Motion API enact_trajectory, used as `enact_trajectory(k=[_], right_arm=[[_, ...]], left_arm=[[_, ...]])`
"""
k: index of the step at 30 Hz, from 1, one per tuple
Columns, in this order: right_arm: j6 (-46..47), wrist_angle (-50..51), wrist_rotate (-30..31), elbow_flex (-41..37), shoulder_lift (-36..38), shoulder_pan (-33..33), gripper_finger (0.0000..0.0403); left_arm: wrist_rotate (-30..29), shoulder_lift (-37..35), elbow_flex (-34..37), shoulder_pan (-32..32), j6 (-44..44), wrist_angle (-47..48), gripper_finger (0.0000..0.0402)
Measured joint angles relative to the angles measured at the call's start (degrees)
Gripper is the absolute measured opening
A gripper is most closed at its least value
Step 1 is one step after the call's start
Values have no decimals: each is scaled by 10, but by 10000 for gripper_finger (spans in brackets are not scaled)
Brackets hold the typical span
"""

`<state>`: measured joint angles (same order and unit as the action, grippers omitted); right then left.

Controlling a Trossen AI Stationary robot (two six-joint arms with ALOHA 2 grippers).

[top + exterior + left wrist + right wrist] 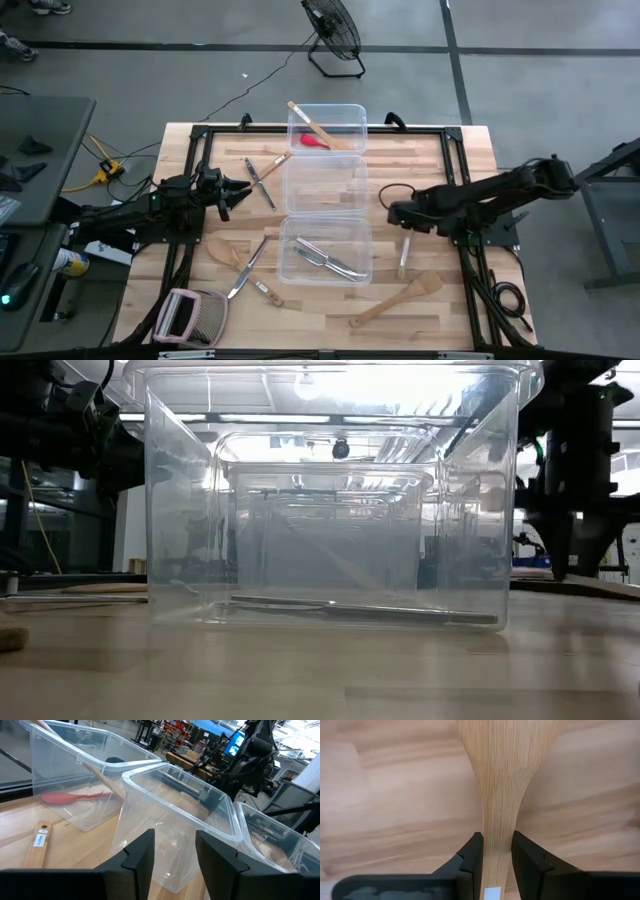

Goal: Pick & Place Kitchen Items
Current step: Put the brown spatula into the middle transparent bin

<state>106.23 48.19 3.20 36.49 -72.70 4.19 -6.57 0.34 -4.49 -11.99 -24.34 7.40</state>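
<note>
Three clear tubs stand in a column at mid-table. The far tub holds a wooden spoon and a red utensil. The middle tub shows nothing inside. The near tub holds silver cutlery. My left gripper hovers open just left of the middle tub. My right gripper points down at the table's right part, shut on a pale wooden spatula that it holds just off the table. My right gripper pinches the spatula's handle between its two fingers, just below where it widens into the blade. The fingers come from above, pointing down, and lie across the handle. The spatula is held just off the table.
Loose on the table are a second wooden spatula at the near right, a wooden spoon, silver cutlery, a wood-handled tool and a pink-framed grater at the near left. A black frame edges the table.
</note>
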Motion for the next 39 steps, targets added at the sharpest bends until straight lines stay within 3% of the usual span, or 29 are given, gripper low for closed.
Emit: enact_trajectory(k=[11,21,39], right_arm=[[-50,72,93,1,131,0,74],[-162,58,185,1,239,-18,74],[-334,-4,177,2,289,-43,74]], left_arm=[[0,0,0,0,0,0,143],[0,0,0,0,0,0,143],[0,0,0,0,0,0,143]])
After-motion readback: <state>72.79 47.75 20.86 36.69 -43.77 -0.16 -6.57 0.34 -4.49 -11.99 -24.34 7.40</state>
